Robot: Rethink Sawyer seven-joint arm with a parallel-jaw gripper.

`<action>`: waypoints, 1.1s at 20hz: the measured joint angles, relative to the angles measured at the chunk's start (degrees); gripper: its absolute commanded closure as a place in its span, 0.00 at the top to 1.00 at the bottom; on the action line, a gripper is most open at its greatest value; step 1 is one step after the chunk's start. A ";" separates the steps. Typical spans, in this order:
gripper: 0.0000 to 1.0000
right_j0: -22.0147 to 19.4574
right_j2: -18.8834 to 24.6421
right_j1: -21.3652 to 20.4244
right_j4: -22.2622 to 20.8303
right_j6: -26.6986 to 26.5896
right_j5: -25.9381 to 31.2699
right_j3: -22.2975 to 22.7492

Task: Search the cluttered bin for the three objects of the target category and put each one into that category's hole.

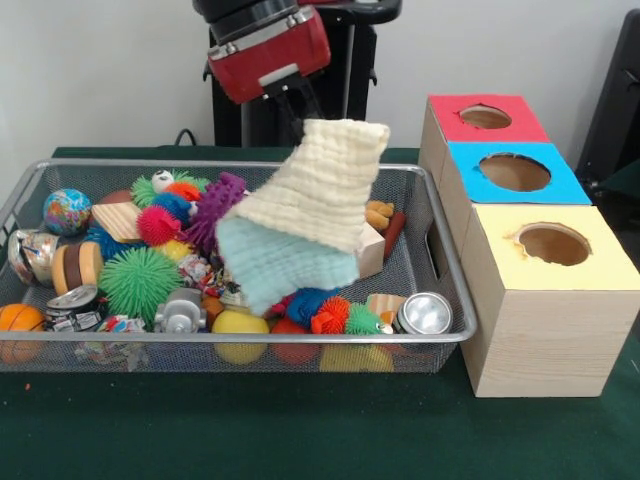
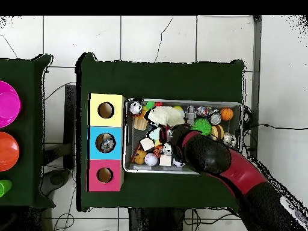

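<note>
The gripper [image 1: 305, 118] hangs over the middle of the basket [image 1: 452, 338], which sits on the green table [image 1: 300, 430] toward its left side in the front view. Its jaws are clamped on the top corner of a cream and pale blue cloth [image 1: 305, 205], which dangles clear above the toys and hides much of the basket's centre. Around it lie spiky rubber balls, among them a green one [image 1: 140, 280] and a purple one [image 1: 220, 205], plus an orange ball [image 1: 20, 320] at the near left corner and a small metal can [image 1: 425, 313] at the near right corner. A crinkled silvery piece with red and blue print [image 1: 193, 270] lies just left of the cloth's lower edge, and another seems to lie by the near rim [image 1: 120, 324], though it is hard to make out. The three boxes stand at the table's right edge, just beside the basket; the blue-topped box [image 1: 560, 185] is in the middle, and in the overhead view something silvery shows inside its hole [image 2: 106, 142].
</note>
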 measured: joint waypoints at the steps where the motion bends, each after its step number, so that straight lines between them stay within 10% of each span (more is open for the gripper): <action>1: 0.00 0.24 0.02 -0.17 0.00 0.00 0.37 0.00; 22: 0.00 6.61 -4.96 -3.75 -1.15 0.00 10.65 -1.29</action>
